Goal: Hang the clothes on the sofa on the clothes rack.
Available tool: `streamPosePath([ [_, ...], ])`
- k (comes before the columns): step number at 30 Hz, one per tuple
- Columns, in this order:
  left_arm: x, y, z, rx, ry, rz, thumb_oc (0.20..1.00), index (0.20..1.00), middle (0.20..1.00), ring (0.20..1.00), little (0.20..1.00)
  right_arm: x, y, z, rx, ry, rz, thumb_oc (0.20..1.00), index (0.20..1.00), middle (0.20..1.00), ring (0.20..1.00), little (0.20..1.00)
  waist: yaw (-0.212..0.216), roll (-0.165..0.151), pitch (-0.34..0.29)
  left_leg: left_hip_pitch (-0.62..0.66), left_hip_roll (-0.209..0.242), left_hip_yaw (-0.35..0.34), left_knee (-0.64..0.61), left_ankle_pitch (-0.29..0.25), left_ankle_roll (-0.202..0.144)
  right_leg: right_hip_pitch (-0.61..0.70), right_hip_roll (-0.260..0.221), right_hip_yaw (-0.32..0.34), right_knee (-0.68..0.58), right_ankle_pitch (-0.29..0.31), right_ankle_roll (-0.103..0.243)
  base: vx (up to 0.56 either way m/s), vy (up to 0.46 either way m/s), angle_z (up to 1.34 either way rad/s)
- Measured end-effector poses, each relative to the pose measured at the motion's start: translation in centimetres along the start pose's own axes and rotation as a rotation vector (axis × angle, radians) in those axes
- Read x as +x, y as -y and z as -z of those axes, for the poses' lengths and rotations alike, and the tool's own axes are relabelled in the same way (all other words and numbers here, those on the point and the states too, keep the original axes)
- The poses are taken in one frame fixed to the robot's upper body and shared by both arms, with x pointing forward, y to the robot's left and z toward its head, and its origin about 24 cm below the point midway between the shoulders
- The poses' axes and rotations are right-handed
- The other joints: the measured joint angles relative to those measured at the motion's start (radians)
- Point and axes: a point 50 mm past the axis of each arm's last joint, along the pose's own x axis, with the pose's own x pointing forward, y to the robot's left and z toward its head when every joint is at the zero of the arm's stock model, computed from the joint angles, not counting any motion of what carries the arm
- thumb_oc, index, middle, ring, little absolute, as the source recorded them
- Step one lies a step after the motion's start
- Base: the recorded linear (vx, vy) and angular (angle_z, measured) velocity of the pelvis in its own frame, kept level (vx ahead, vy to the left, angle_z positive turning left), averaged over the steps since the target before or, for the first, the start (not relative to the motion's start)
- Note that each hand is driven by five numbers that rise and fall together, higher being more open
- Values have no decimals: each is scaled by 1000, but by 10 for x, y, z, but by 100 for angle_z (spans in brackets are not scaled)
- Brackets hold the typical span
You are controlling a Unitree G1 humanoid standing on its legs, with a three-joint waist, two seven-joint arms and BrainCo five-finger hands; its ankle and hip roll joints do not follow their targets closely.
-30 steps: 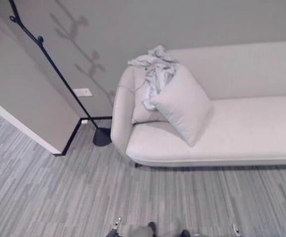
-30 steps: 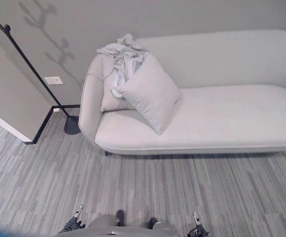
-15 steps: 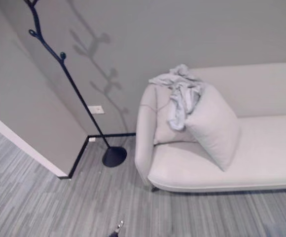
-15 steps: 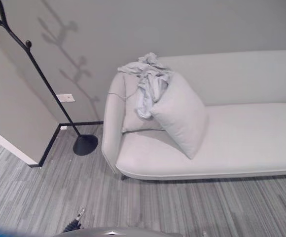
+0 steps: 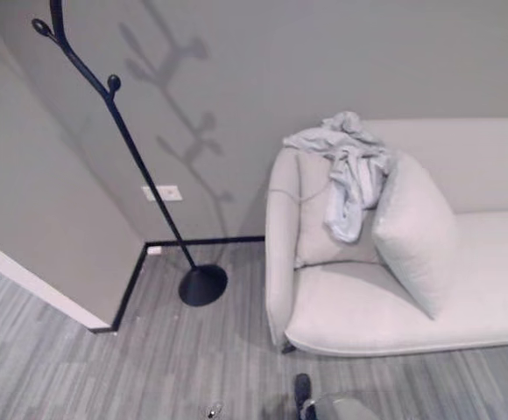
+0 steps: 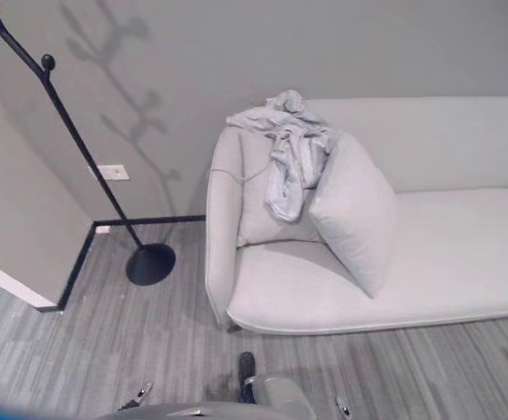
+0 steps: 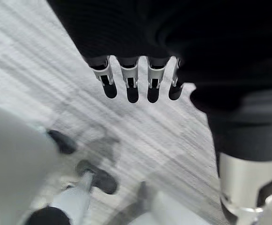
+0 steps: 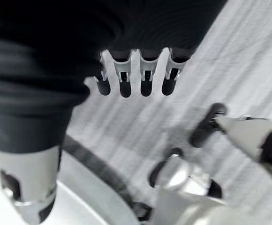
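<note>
Grey floor (image 5: 79,367), sofa (image 5: 385,306) w/ clothes (image 5: 346,171), rack (image 5: 140,175) beside.

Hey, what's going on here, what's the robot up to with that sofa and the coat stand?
Nothing is being handled yet. A crumpled pale garment lies draped over the sofa backrest at its left end, hanging down onto a back cushion, with a loose pillow leaning beside it. The black clothes rack stands on the floor to the sofa's left, near the wall corner, with nothing on its pegs. The left hand and right hand hang over the floor, fingers relaxed and holding nothing.
</note>
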Motion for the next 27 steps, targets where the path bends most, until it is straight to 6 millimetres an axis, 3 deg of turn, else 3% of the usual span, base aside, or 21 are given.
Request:
streamPosePath([
  [1,0,-1,0,3,3,0,1000,1000,1000,1000,1000,0,2,4,1,-18,11,1000,1000,1000,1000,1000,5,-20,-5,3,-22,-1,41,0,-1,56,-10,8,-57,31,-47,109,-28,10],
  [3,-2,-2,10,0,-16,3,1000,1000,1000,1000,1000,0,1,-3,-6,1,7,1000,1000,1000,1000,1000,22,-35,-6,-19,-38,3,164,2,-22,148,-35,54,-157,77,-48,59,-33,-1],
  [4,-2,-4,7,14,-9,2,1000,1000,1000,1000,1000,0,-2,-4,-7,8,0,1000,1000,1000,1000,1000,28,-45,-7,-49,-34,7,232,-31,-25,186,-45,62,-189,85,-54,63,-42,1],
  [5,-2,-4,5,20,-1,6,1000,1000,1000,1000,1000,1,-6,-7,-14,16,-11,1000,1000,1000,1000,1000,32,-51,-12,-74,-8,7,271,-39,-37,200,-49,62,-201,85,-53,66,-22,5],
  [6,3,10,-18,37,60,37,1000,1000,1000,1000,1000,2,-43,-33,-42,96,-112,1000,1000,1000,1000,1000,49,-77,5,-286,72,-6,601,-68,-90,219,-57,56,-231,73,-50,203,46,9],
  [8,4,12,-30,48,97,49,1000,1000,1000,1000,1000,1,-60,-42,-52,124,-154,1000,1000,1000,1000,1000,56,-97,20,-354,117,-10,643,-66,-87,246,-61,55,-240,62,-50,303,111,9],
  [9,4,12,-35,51,109,47,1000,1000,1000,1000,1000,0,-71,-47,-67,141,-181,1000,1000,1000,1000,1000,57,-116,34,-376,148,-3,613,-63,-81,266,-68,55,-256,44,-26,251,134,3],
  [10,4,7,-38,53,114,34,1000,1000,1000,1000,1000,0,-73,-44,-84,138,-191,1000,1000,1000,1000,1000,56,-125,36,-348,180,52,474,-51,-68,277,-79,54,-261,44,-26,177,118,5],
  [11,4,6,-39,59,119,30,1000,1000,1000,1000,1000,-1,-78,-51,-95,175,-216,1000,1000,1000,1000,1000,55,-144,49,-323,228,23,217,1,-64,295,-85,53,-260,31,-5,240,177,-2],
  [12,4,7,-39,58,122,35,1000,1000,1000,1000,1000,-2,-76,-53,-106,186,-211,1000,1000,1000,1000,1000,57,-129,46,-309,258,-2,110,52,-73,298,-85,53,-259,33,6,208,178,-1],
  [15,4,11,-33,52,106,40,1000,1000,1000,1000,1000,-1,-70,-54,-114,194,-188,1000,1000,1000,1000,1000,58,-92,53,-322,351,-91,-59,190,-142,312,-72,70,-255,10,46,198,180,-15],
  [16,4,13,-32,49,104,44,1000,1000,1000,1000,1000,-1,-67,-52,-114,190,-180,1000,1000,1000,1000,1000,59,-79,56,-327,379,-88,-59,201,-134,319,-77,84,-255,5,40,329,319,-20],
  [18,4,17,-29,43,101,53,1000,1000,1000,1000,1000,0,-64,-47,-128,176,-163,1000,1000,1000,1000,1000,64,-57,57,-357,409,-146,-57,209,-144,332,-88,125,-255,-15,76,322,334,-45],
  [19,4,19,-29,40,103,56,1000,1000,1000,1000,1000,0,-66,-46,-138,174,-168,1000,1000,1000,1000,1000,68,-51,61,-361,416,-148,-57,209,-143,344,-104,147,-255,-21,95,352,434,-65],
  [22,4,21,-26,46,94,62,1000,1000,1000,1000,1000,0,-60,-46,-160,174,-151,1000,1000,1000,1000,1000,64,-39,56,-329,379,-102,-57,214,-136,404,-170,182,-255,-54,148,262,419,-49],
  [23,3,23,-18,65,75,72,1000,1000,1000,1000,1000,-1,-52,-52,-175,187,-131,1000,1000,1000,1000,1000,61,-13,38,-308,360,-78,-52,221,-123,421,-189,197,-254,-73,175,229,498,-74],
  [24,2,36,-9,99,50,107,1000,1000,1000,1000,1000,-2,-34,-57,-157,206,-98,1000,1000,1000,1000,1000,56,54,22,-267,345,-60,-52,273,-140,434,-219,226,-226,-112,209,251,583,-90],
  [26,3,26,-16,122,67,86,1000,1000,1000,1000,1000,-1,-43,-49,-139,190,-115,1000,1000,1000,1000,1000,59,21,6,-236,275,42,-57,237,-100,370,-302,231,-144,-137,216,72,227,-114],
  [27,3,18,-24,137,85,66,1000,1000,1000,1000,1000,1,-53,-39,-167,158,-139,1000,1000,1000,1000,1000,64,-2,-4,-241,246,94,-57,228,-84,337,-351,180,-129,-139,214,37,130,-117],
])
